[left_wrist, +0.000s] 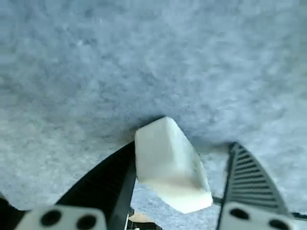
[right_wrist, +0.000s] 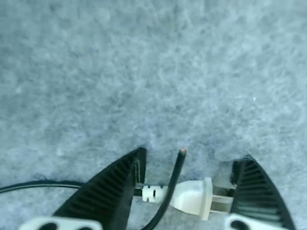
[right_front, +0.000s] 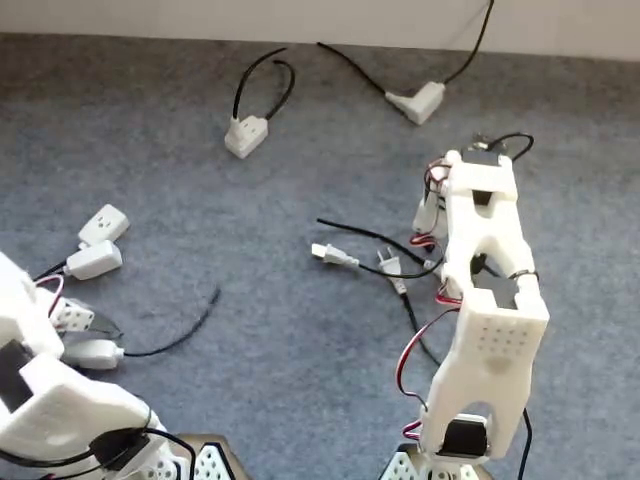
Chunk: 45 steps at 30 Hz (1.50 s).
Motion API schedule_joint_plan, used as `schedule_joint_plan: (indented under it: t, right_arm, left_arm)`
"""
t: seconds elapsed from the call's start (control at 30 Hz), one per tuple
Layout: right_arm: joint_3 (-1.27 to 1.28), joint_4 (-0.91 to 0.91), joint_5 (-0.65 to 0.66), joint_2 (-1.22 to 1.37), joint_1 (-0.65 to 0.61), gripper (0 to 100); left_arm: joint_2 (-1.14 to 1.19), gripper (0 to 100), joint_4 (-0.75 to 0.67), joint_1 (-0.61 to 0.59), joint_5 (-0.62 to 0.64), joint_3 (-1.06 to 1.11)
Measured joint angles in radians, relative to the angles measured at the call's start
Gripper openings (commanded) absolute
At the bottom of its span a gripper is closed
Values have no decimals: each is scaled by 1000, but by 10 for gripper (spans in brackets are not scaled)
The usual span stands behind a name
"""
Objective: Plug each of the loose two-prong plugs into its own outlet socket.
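Note:
A white two-prong plug [right_wrist: 192, 198] lies on the grey carpet between the fingers of my right gripper [right_wrist: 192, 158], which is open. A loose black cable end [right_wrist: 181, 153] crosses over the plug. In the high view two plugs [right_front: 335, 255] [right_front: 390, 263] lie just left of the right arm [right_front: 480, 230]. My left gripper [left_wrist: 184, 146] is open around a white outlet socket block [left_wrist: 168, 165]. The block leans against one finger [left_wrist: 112, 182], with a gap to the other. In the high view the left gripper [right_front: 85, 335] is at the left edge.
Two white sockets [right_front: 103, 225] [right_front: 93, 260] lie close together at the left. Another socket [right_front: 247, 135] with a looped black cable lies at the back middle, and one [right_front: 420, 100] at the back right. Black cables trail across the carpet's middle.

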Motion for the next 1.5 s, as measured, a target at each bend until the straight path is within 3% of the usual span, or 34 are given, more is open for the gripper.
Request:
schedule_joint_plan:
  t: [0.03,0.3,0.63,1.0,1.13,1.3,1.5]
  right_arm:
    - [0,0,0,0,0,286]
    - [0,0,0,0,0,286]
    - [0,0,0,0,0,286]
    - [0,0,0,0,0,286]
    - [0,-2,0,0,17,286]
    - [0,-2,0,0,28,286]
    - [0,-6,0,0,28,286]
  left_arm:
    - [8,38,0,18,-5,-14]
    - [18,5,-5,181,-181,-63]
    - [21,6,164,255,-578,-344]
    - [32,10,213,687,-976,-554]
    - [68,59,138,798,-1079,-520]
    - [196,201,55,881,-1100,-468]
    - [235,210,78,904,-957,-528]
